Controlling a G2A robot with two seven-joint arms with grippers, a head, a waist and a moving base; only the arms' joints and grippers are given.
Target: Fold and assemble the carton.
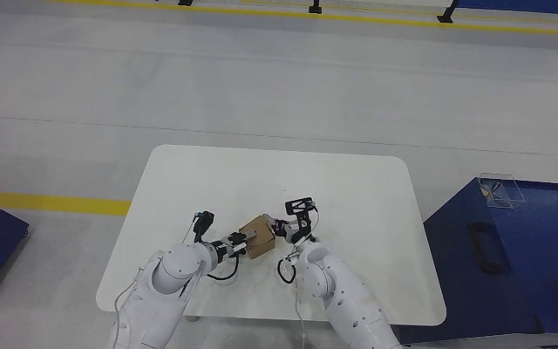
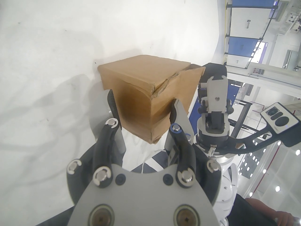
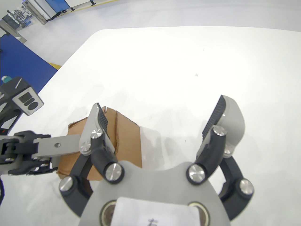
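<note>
A small brown carton (image 1: 257, 236) stands on the white table (image 1: 349, 192), near its middle and folded into a box shape with one creased, torn corner. In the left wrist view the carton (image 2: 145, 88) sits between my left gripper's (image 2: 144, 99) two fingers, which are shut on its sides. My left gripper (image 1: 237, 245) holds it from the left. My right gripper (image 3: 160, 109) is open just right of the carton (image 3: 127, 137), with one finger (image 3: 100, 118) against the carton's edge and nothing between the fingers. The right gripper (image 2: 215, 99) also appears beyond the carton.
The table stretches bare behind and to both sides of the carton. A blue cabinet (image 1: 497, 253) stands right of the table with a clear plastic box (image 1: 500, 188) on top. A yellow floor line (image 1: 61, 203) runs to the left.
</note>
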